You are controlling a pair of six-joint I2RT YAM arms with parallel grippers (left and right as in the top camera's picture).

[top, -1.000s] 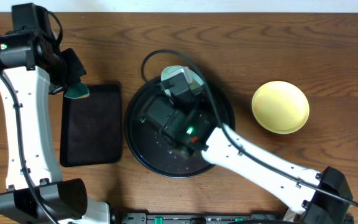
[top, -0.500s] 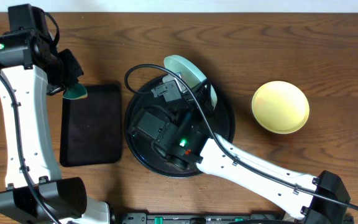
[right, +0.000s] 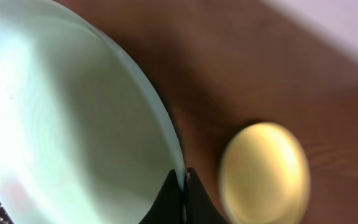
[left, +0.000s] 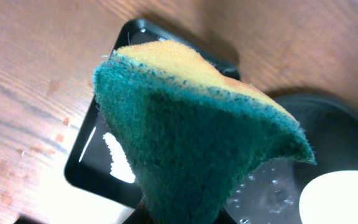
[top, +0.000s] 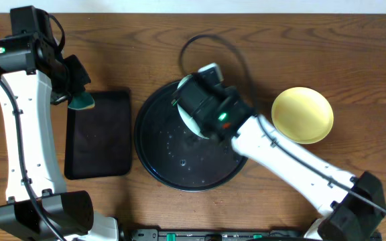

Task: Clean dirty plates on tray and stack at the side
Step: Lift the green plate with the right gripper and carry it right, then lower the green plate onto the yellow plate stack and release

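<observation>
Plates can be counted as two: one mint plate (right: 73, 118) and one yellow plate (top: 302, 115). The mint plate is pinched at its rim by the right gripper (right: 180, 190), whose jaws are pressed onto the edge from both sides. It is held tilted above the far part of the tray (top: 173, 161), which sits at the middle of the worktop. Whether the plate touches the tray cannot be told. No red smear can be made out on its pale inner face, though the wrist view is soft. Scattered water drops (top: 179, 144) are seen on the bare tray.

The yellow plate lies flat on the wood toward the right edge, apart from the tray.

One sponge (left: 197, 130), green on one face and yellow on the other, is gripped by the left gripper (top: 79, 94), its jaws clamped on it. It is held over the far corner of one small rectangular tray (top: 99, 144), which lies toward the left edge, just beside the tray.
</observation>
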